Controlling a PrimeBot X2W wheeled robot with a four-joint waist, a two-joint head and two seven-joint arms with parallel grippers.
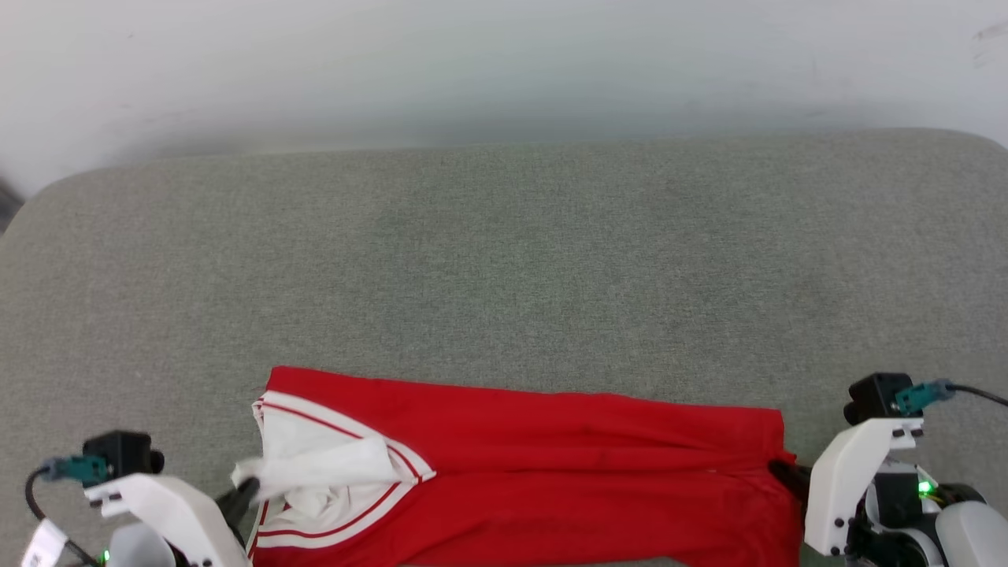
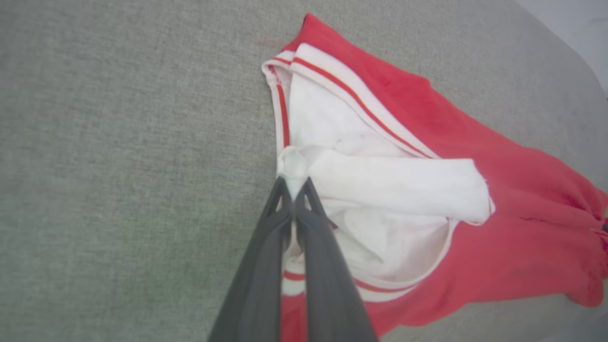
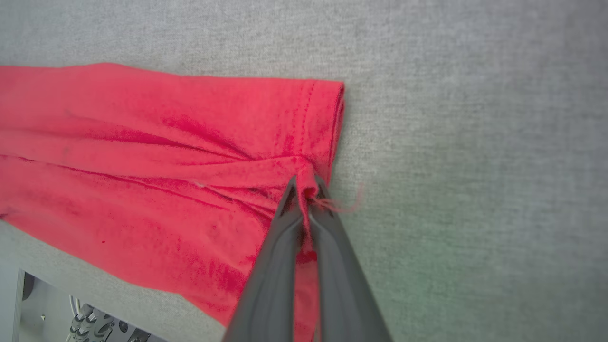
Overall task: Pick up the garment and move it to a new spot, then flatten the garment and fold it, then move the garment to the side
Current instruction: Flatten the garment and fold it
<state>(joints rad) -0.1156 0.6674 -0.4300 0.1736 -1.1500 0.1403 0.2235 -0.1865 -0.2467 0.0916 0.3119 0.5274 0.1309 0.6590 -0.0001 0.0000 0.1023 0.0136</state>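
Left hand (image 1: 246,494) and right hand (image 1: 781,472) pinch the garment (image 1: 567,472) on the grey cushion (image 1: 504,260).

I see a grey fabric-covered surface (image 1: 504,260). The red jersey (image 1: 551,472) lies on it as a long band, collar end at my left hand (image 1: 244,492), hem at my right hand (image 1: 780,471).

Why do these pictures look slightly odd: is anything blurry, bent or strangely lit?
Head view: soft even light; the grey surface bows at its corners, and the garment has its white cloth smeared beside the left gripper. Left wrist view: crisp. Right wrist view: crisp stitching, faint green tint on the grey beside the right gripper.
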